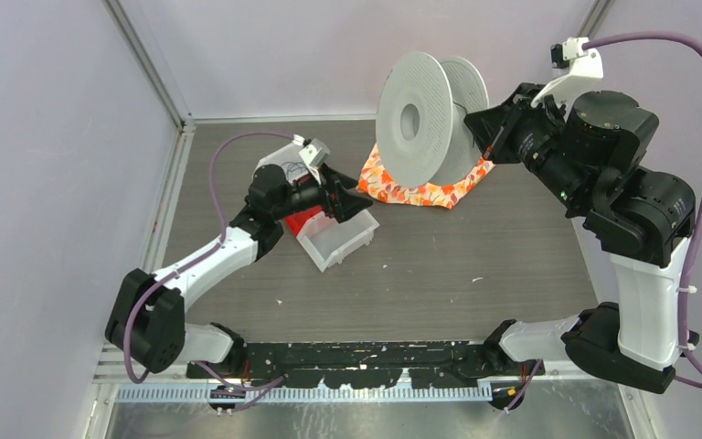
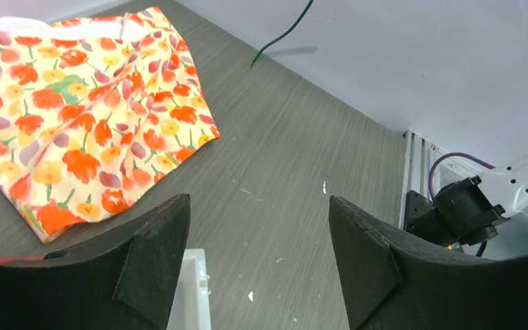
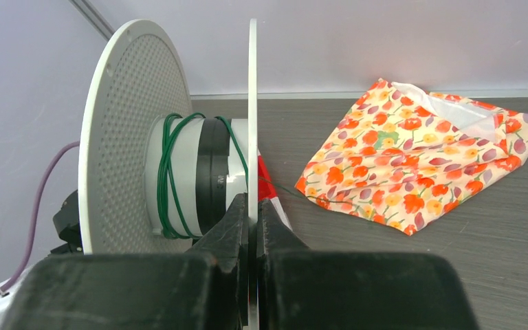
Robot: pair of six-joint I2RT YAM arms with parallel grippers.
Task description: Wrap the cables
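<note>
The fingers of your right gripper [image 1: 483, 128] are clenched on the right-hand disc of a white plastic spool [image 1: 416, 119]. The spool is held on edge in the upper middle of the top view, above an orange-flowered cloth [image 1: 420, 194] lying on the grey wood-grain table [image 1: 475, 265]. Your left gripper [image 1: 352, 203] hangs left of centre over a clear plastic bin [image 1: 340, 242], with something red [image 1: 300, 219] just beside the bin.

In the left wrist view, your left fingers [image 2: 144, 268] stand wide apart, released, with bare table showing between them. The bin's pale corner sits at the bottom edge by the left finger. The cloth fills the upper left. A thin dark-green cable [image 2: 283, 33] drops in from the top edge, upper middle, in front of the pale wall. You cannot tell whether its loose end touches the table.

In the right wrist view, your right fingers [image 3: 237, 227] are pressed together on the thin disc, seen edge-on at centre. A few turns of cable circle the pale hub left of centre, beside a black band. One strand trails lower right toward the cloth.
</note>
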